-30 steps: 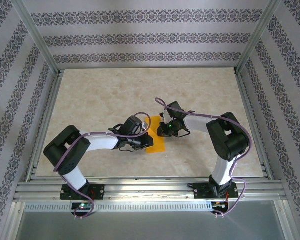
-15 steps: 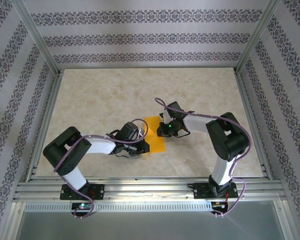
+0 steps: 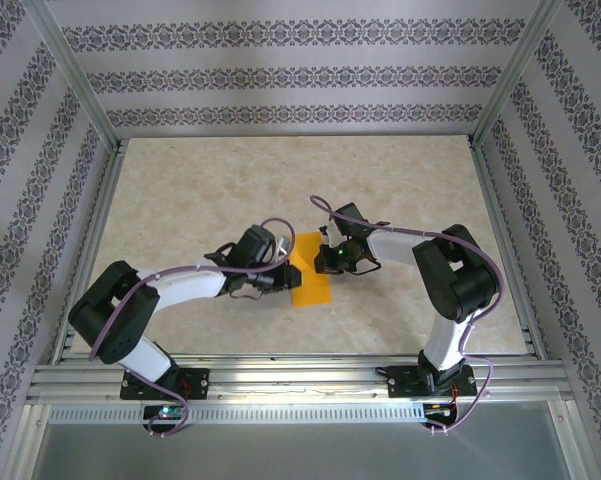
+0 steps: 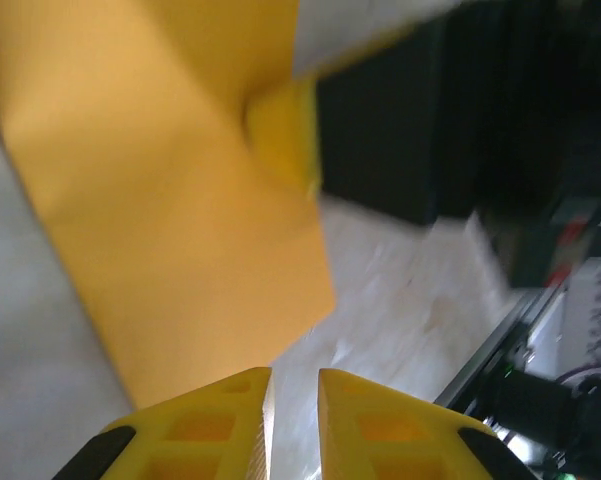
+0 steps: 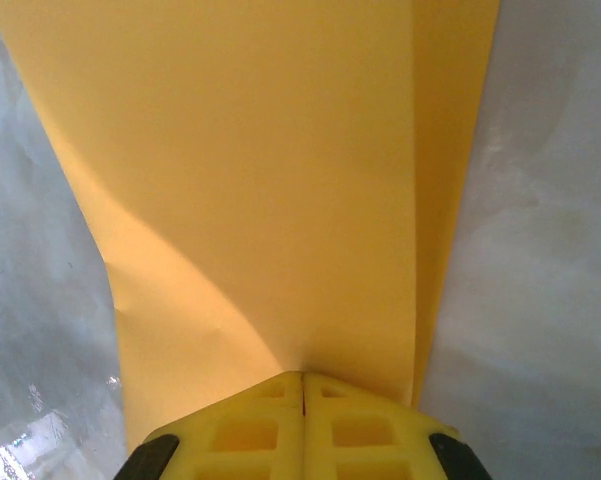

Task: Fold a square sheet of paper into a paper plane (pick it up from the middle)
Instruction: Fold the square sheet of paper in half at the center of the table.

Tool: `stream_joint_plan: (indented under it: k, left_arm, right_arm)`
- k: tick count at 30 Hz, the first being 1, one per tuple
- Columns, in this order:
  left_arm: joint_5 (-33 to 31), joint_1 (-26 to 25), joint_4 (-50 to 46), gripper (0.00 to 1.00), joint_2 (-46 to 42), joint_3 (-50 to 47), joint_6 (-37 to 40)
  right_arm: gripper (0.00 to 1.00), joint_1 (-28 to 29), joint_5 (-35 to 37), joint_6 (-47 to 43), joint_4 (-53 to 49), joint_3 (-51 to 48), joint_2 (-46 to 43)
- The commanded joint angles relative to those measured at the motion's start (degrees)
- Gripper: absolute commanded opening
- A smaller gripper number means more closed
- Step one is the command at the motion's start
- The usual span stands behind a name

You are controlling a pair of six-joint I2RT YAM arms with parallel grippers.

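The right gripper [image 5: 302, 376] is pressed shut, pinching one edge of the square sheet of paper [image 5: 270, 180]. The left gripper [image 4: 293, 372] has its fingers a little apart, holding nothing, just beside the paper. The orange paper sits mid-bench [image 3: 200, 190], between both grippers.

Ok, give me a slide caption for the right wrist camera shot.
Right gripper, shut, tips against the square sheet of paper, a fold line along one side.
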Motion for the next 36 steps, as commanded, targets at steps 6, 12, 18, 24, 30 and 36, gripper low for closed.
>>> stream_joint_plan:
  k: [6, 12, 18, 24, 30, 36]
  left_arm:
    - [6.52, 6.35, 3.94, 0.18, 13.55, 9.39, 1.9]
    - [6.83, 7.7, 4.57, 0.18, 17.19, 9.47, 3.0]
    - [3.66, 8.76, 3.78, 0.18, 18.99, 5.24, 4.41]
    - [3.56, 8.76, 3.07, 0.17, 19.77, 3.61, 5.32]
    - [4.59, 8.76, 1.79, 0.19, 12.75, 5.67, 4.58]
    - [6.25, 9.35, 2.45, 0.18, 14.72, 10.94, 5.07]
  right_arm:
    - [0.0, -1.25, 6.67, -1.07, -9.34, -2.02, 3.61]
    - [0.0, -1.12, 6.7, -0.93, -9.21, -2.08, 3.83]
    - [0.0, -1.12, 6.77, -0.91, -9.23, -2.62, 3.79]
    - [0.0, -1.12, 6.83, -1.63, -9.76, -1.92, 4.28]
    - [0.0, -1.36, 6.86, -3.23, -11.16, -0.58, 4.66]
    - [0.0, -1.4, 6.05, -3.53, -11.49, 0.06, 4.85]
